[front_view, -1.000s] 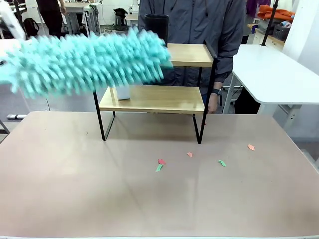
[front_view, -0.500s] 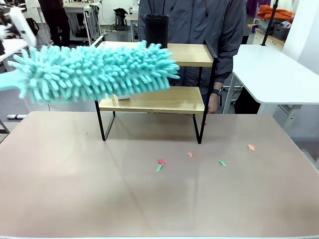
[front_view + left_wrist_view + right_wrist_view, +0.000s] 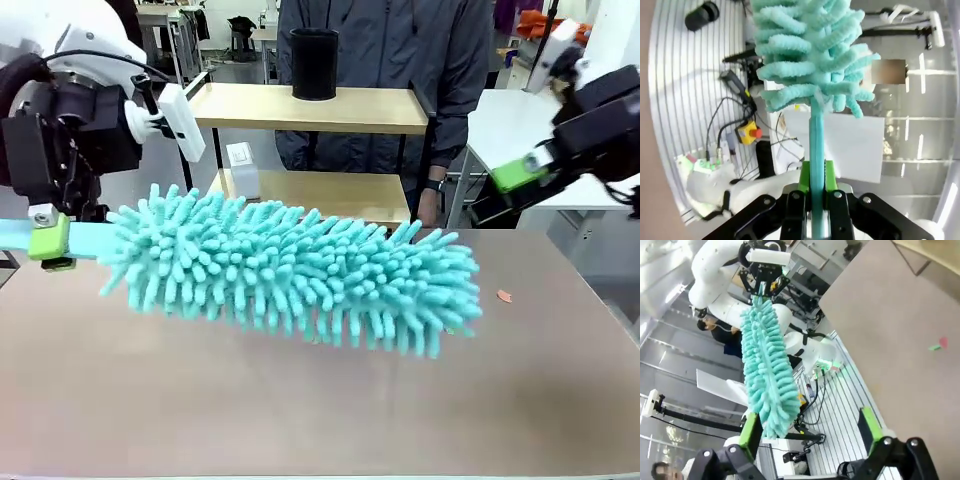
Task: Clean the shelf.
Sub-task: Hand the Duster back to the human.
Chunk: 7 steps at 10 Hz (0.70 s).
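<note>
Left pincer (image 3: pixel 48 243) clenched on the fluffy turquoise duster's (image 3: pixel 300 270) flat handle; right pincer (image 3: pixel 810 437) released — a careless sweep could topple the black cylindrical cup (image 3: pixel 314 63) off the two-tier wooden shelf (image 3: pixel 370 108).

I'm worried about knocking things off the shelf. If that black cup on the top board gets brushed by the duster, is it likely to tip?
Possibly. The black cup stands tall and narrow on the shelf, so a sideways push could topple it. The duster looks soft, with floppy strands, so a light brush would probably give way first. The cup's weight can't be judged.
</note>
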Motion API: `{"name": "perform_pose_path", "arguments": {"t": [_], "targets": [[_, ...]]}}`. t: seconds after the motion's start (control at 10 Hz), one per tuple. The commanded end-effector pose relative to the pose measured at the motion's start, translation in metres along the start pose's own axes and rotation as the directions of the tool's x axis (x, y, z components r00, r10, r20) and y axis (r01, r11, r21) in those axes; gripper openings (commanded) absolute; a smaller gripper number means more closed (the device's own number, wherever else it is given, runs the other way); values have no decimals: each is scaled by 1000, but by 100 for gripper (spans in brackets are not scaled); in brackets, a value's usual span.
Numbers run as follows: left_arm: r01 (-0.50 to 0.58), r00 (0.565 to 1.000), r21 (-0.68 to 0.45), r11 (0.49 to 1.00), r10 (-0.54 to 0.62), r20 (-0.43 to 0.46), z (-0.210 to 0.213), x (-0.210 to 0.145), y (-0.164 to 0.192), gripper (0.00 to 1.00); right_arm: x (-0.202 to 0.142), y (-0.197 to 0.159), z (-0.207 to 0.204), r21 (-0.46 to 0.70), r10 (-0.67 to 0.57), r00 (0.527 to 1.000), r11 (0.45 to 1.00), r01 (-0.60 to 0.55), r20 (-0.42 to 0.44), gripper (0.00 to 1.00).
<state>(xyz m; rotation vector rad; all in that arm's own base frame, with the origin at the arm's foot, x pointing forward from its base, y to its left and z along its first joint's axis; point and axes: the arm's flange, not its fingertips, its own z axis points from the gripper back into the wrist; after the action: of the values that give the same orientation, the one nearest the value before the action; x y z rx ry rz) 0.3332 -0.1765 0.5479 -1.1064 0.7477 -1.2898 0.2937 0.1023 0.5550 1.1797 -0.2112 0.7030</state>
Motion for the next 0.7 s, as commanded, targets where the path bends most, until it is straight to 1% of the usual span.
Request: {"name": "perform_pose_path", "arguments": {"t": [0.0, 0.1, 0.2, 0.4, 0.5, 0.6], "targets": [[-8, 997, 5, 1000, 8, -75, 53, -8, -10, 12, 6, 1, -23, 64, -15, 1000, 998, 15, 7, 100], [-7, 997, 12, 1000, 8, -76, 54, -3, -7, 12, 5, 5, -40, 61, -25, 999, 998, 27, -41, 100], [-1, 998, 5, 1000, 2, -67, 55, -1, -6, 12, 2, 12, -59, 84, -23, 996, 996, 30, -84, 100], [-4, 999, 9, 1000, 4, -34, 58, 3, -1, 12, -3, 23, -91, 112, -33, 992, 993, 47, -125, 100], [-1, 999, 0, 1000, 1, -39, 57, 5, 1, 12, -5, 26, -105, 122, -32, 988, 991, 51, -150, 100], [-3, 999, 0, 1000, 3, -41, 56, 7, 3, 12, -4, 29, -116, 145, -46, 987, 987, 69, -154, 100]]}}
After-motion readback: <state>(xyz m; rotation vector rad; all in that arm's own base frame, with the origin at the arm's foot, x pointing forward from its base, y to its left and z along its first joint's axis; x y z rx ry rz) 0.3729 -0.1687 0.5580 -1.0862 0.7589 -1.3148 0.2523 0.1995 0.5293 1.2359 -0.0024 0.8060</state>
